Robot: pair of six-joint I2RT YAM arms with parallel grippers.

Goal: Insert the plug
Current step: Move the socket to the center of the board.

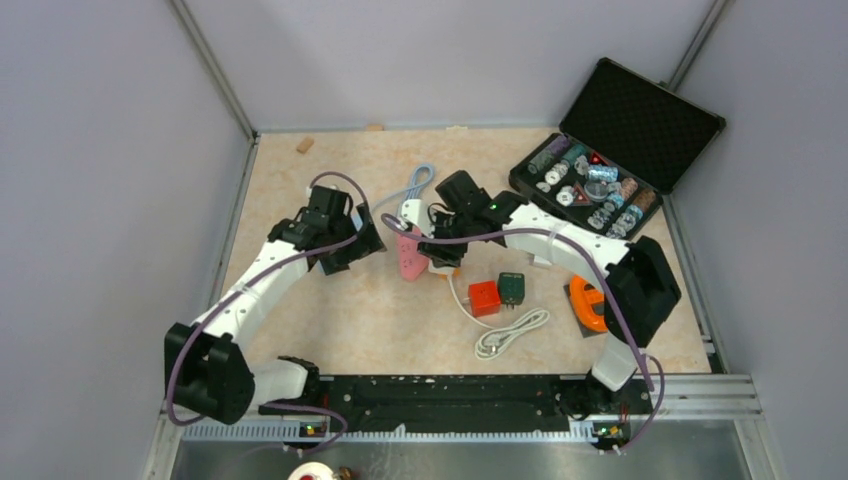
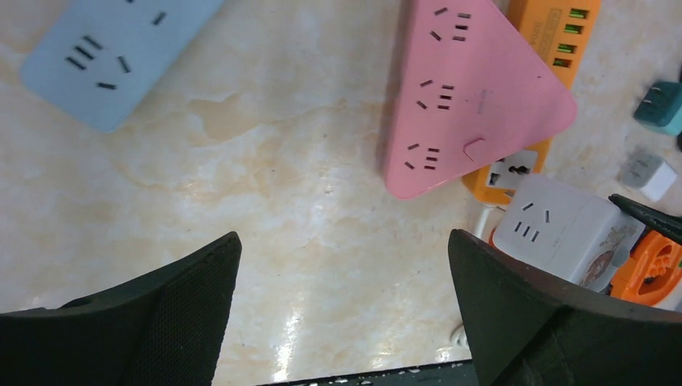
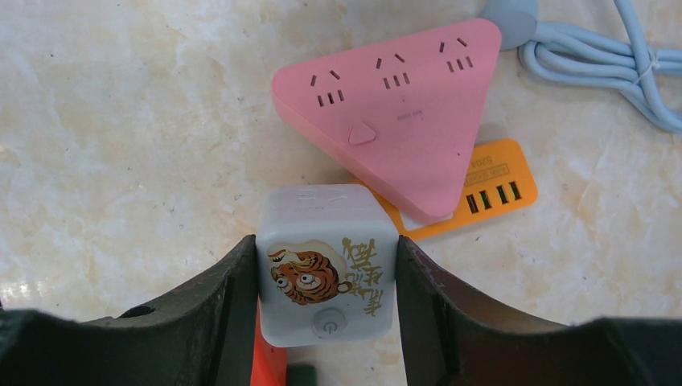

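My right tool (image 3: 326, 245) is clamped on the white cube (image 3: 326, 273), one finger flat against each side, so the right arm is the one placed to finish this. What the move turns on is the pink strip (image 3: 394, 121). In the right wrist view it lies straight ahead of the cube, just beyond its far face, and I cannot tell whether the two touch. The strip is a triangle lying flat, and its long edge, with three sets of slots, runs across my line of approach. Its blunt corner points back past the cube's right side.

From above, all this sits near the middle of the tabletop (image 3: 121, 121), a little toward the far edge, and the strip lies on my left-arm side of the cube. An orange strip (image 3: 490, 189) pokes out from under the pink one on the right, and a blue cable (image 3: 595, 56) coils past its far corner.

My left tool (image 2: 344, 241) hangs on the other side of the pink strip, spread wide with nothing between its fingers, and a blue strip (image 2: 112, 56) lies further off.

The cube is pale with rounded corners. The face toward my camera has a cartoon tiger, gold characters and a small power button. Its prongs are hidden from me, so I would judge its facing before pushing
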